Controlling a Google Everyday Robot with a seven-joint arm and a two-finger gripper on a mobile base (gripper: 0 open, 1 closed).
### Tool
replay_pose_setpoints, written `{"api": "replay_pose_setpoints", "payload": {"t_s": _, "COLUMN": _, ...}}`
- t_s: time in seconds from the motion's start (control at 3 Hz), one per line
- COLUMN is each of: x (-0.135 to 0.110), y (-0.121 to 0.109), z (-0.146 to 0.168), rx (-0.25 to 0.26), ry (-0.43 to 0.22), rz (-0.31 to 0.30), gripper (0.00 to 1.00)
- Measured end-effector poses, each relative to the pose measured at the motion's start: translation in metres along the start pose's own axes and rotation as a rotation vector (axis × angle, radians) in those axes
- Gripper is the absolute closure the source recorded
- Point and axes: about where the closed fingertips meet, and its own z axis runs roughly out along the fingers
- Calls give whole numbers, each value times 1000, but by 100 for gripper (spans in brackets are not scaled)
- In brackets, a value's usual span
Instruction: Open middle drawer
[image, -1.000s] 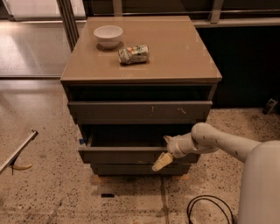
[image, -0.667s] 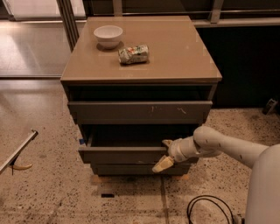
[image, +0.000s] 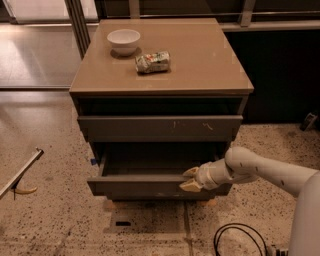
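Gripping the wide, shallow, dark grey-brown middle drawer (image: 140, 186) by its top lip, the pale two-finger gripper (image: 190, 179) sits lower centre-right in the frame, with its fingers pinched over the front's right part. The drawer juts partly out of the tan-topped cabinet (image: 200, 60). Its long axis runs left to right, so any pull would be toward the bottom edge.

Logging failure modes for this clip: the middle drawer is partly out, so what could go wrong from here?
The hand is at the drawer's handleless front, right of centre: it may slip off, or an off-centre pull may skew and jam the drawer. A cable lies on the floor beside the robot; backing up could snag it.
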Motion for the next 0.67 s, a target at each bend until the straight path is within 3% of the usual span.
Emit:
{"api": "replay_pose_setpoints", "payload": {"t_s": 0.33, "x": -1, "y": 0, "z": -1, "rx": 0, "ry": 0, "rz": 0, "gripper": 60}}
{"api": "replay_pose_setpoints", "payload": {"t_s": 0.67, "x": 2, "y": 9, "z": -11, "rx": 7, "ry": -11, "rz": -3, "gripper": 37}}
